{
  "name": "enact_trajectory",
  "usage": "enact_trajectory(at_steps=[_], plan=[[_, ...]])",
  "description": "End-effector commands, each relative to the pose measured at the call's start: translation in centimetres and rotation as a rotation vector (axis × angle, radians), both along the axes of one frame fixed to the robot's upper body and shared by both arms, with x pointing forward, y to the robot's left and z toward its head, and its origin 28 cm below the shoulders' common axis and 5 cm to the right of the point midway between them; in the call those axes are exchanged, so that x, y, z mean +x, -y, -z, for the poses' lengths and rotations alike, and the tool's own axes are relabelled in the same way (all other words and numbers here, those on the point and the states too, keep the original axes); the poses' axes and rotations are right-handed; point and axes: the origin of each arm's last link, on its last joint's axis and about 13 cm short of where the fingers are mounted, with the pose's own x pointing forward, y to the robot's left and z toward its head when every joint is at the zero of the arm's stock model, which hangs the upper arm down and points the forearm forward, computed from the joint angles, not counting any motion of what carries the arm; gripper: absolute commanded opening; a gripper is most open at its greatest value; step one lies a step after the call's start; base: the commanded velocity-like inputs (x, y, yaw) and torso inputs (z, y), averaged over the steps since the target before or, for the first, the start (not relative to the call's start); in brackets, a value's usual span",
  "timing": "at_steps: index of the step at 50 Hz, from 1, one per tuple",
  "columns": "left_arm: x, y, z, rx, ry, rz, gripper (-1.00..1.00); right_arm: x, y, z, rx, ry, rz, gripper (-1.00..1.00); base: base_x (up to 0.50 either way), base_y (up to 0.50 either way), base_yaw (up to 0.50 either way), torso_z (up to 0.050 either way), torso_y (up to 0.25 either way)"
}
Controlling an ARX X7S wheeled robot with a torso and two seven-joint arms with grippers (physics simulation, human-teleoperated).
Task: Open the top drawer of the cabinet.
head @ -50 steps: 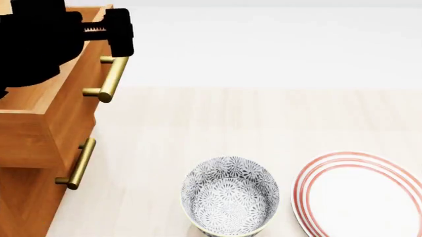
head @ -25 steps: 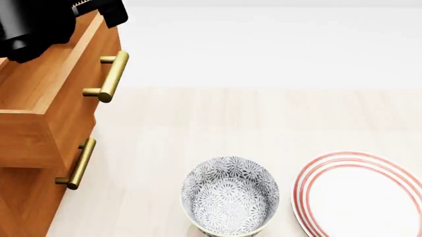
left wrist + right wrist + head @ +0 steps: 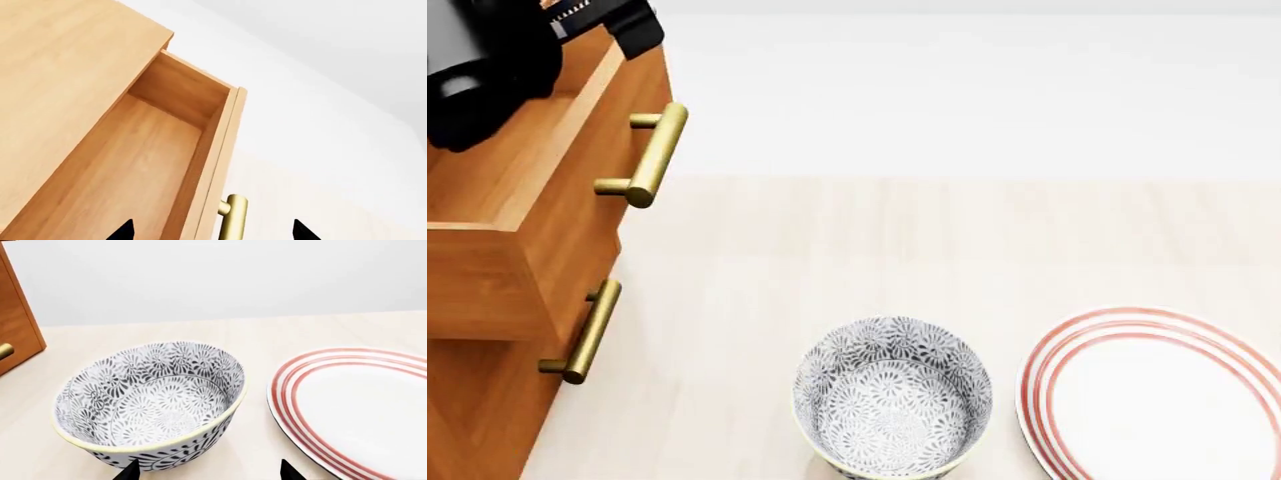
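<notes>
The cabinet stands at the left of the head view. Its top drawer is pulled out, and its brass handle is free. The left wrist view looks down into the drawer's lighter wood interior, beside the cabinet top and the handle. My left gripper is open and empty, above the drawer front, with its fingertips astride the front panel and handle. In the head view it is the black mass at the top left. My right gripper is open and empty.
A second drawer handle sits below the open drawer. A patterned blue-grey bowl and a white plate with red rings lie on the pale table; the right wrist view shows the bowl and the plate just ahead of the fingertips.
My left gripper has risen and drawn back to the left, away from the top drawer's handle. The drawer stays pulled out. The bowl and plate have not moved.
</notes>
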Motion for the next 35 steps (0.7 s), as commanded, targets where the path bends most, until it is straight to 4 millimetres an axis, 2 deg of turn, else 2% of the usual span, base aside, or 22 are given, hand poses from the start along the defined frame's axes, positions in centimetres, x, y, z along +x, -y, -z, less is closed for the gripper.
enact_trajectory(at_steps=[1, 10, 20, 35], plan=[[0.1, 0.9, 0.9, -0.035, -0.02, 0.02, 1.0, 0.1, -0.1, -0.2, 0.007, 0.012, -0.002, 1.0, 0.0, 0.0, 0.0, 0.0, 0.0], [0.0, 1.5, 1.0, -0.077, -0.051, 0.042, 1.0, 0.1, -0.1, -0.2, 0.008, 0.012, -0.005, 1.0, 0.0, 0.0, 0.0, 0.0, 0.0], [0.0, 1.2, 1.3, -0.082, -0.057, 0.04, 1.0, 0.1, -0.1, -0.1, 0.007, 0.008, -0.006, 1.0, 0.0, 0.0, 0.0, 0.0, 0.0], [-0.5, 2.6, 1.2, -0.114, -0.061, 0.185, 1.0, 0.0, -0.1, 0.1, 0.01, 0.005, -0.009, 1.0, 0.0, 0.0, 0.0, 0.0, 0.0]])
